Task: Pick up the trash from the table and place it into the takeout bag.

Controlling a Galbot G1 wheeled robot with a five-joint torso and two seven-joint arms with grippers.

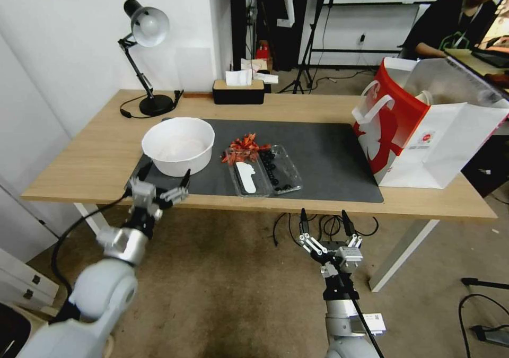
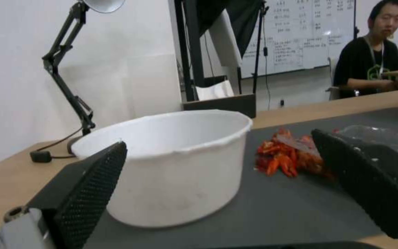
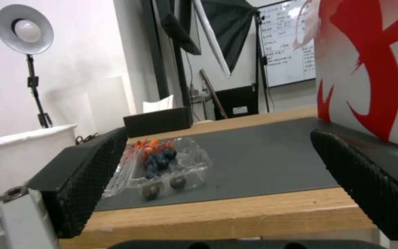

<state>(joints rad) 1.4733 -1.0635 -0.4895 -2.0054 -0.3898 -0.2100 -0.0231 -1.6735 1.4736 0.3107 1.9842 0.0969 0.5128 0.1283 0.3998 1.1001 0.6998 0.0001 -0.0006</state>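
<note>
Desk (image 1: 95,162) w/ dark grey mat (image 1: 328,156) in front of the robot. Takeout bag (image 1: 424,130) stands upright at the desk's right end, partly on the mat's right edge, red-and-white, loop handle facing left, mouth open; right wrist view catches its red-patterned side (image 3: 369,69).

Left gripper (image 1: 165,180) hovers at the near-left corner of the mat, just in front of the large white bowl (image 1: 178,145), jaws spread wide, nothing between them. Left wrist view: bowl (image 2: 176,166) sits close ahead, between the two black pads (image 2: 93,186).

Right gripper (image 1: 324,224) hovers just in front of the desk's front edge, off the desk, toward the mat's right end, jaws also wide apart & empty.

Clear tray w/ black berries (image 1: 268,171) lies mid-mat, lid flap open, a white strip in its left half. Red-orange scraps (image 1: 243,148) piled just behind it, touching the tray's back-left corner; seen to the right of the bowl from the left wrist (image 2: 284,157).

Black desk lamp (image 1: 146,55) at the back left, black tissue box (image 1: 238,92) at the back edge.
</note>
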